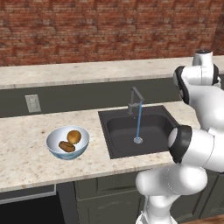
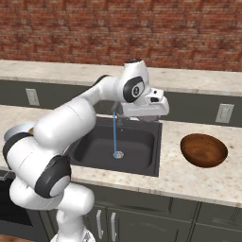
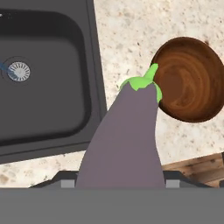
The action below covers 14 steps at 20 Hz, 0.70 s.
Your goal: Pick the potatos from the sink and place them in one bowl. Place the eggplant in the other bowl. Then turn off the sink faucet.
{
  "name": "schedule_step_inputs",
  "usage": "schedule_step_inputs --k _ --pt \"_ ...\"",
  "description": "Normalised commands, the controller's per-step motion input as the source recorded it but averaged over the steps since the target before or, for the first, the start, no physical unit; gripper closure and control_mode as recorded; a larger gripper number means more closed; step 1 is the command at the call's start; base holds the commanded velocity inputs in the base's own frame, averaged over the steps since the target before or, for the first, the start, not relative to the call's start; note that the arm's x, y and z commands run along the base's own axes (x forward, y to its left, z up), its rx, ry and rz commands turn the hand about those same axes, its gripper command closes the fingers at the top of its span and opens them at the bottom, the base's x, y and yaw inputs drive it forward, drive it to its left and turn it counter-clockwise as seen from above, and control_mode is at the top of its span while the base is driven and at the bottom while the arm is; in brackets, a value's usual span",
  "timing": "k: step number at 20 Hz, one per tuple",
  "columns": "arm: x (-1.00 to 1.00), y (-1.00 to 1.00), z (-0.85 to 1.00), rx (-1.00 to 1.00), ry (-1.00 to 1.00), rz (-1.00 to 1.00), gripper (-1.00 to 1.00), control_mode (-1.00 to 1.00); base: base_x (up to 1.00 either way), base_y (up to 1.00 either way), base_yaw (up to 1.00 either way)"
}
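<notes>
Left base view: both brown potatoes (image 1: 71, 141) sit in the pale blue-white glossy bowl (image 1: 53, 146) on the speckled table (image 1: 26, 153); water runs from the grey metal faucet (image 1: 135, 100) into the dark sink (image 1: 114, 131). Right base view: end effector (image 2: 142, 113) over sink's right edge, fingers hidden under the hand. Hand view: end effector grips the purple eggplant (image 3: 124, 140) by its fat end, near the dark wooden bowl (image 3: 192, 78), not over it yet. Looks light, firm, smooth-skinned, so could slip

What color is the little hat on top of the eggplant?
Bright green. The eggplant itself is greyish purple; the hand view shows it best.
</notes>
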Motion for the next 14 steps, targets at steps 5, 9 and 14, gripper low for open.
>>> schedule_step_inputs --k 5,9,14 --pt "0.0 -0.36 -0.42 0.0 -0.12 0.0 1.0 -1.0 0.0 0.0 0.0" --pt "0.0 -0.43 -0.38 0.0 -0.12 0.0 1.0 -1.0 0.0 0.0 0.0" --pt "0.0 -0.48 -0.18 0.0 -0.03 0.0 1.0 -1.0 0.0 0.0 0.0"
